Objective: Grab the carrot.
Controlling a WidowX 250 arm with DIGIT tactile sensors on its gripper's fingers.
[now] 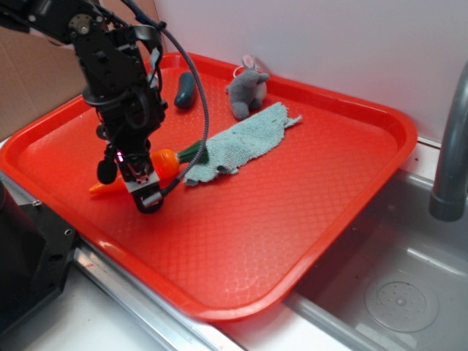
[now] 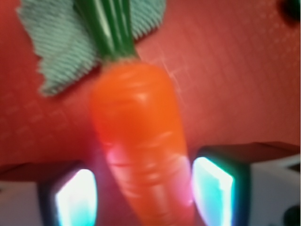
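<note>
Your gripper (image 1: 135,179) stands low over the left half of the red tray (image 1: 292,241), directly above the carrot (image 1: 167,162). The carrot lies flat on the tray floor, its orange tip pointing toward the tray's left edge and its green stem (image 1: 191,151) reaching onto the blue-green cloth (image 1: 238,142).

In the wrist view, your fingers (image 2: 75,197) are spread apart, one on each side of the carrot (image 2: 138,141), with the lower body of the carrot between them. A narrow gap shows only on the left side, but no contact can be confirmed; the view is blurred. The stem (image 2: 110,28) runs up over the cloth (image 2: 61,47) at the top of that view.

Other items noted on the tray: a small dark green cucumber-like toy (image 1: 184,90) near the far rim, well apart from the carrot, and a grey plush rabbit (image 1: 246,89) just beyond the far end of the cloth. The tray sits partly over a sink basin (image 1: 395,285), with a grey faucet pipe (image 1: 452,146) at the right.
</note>
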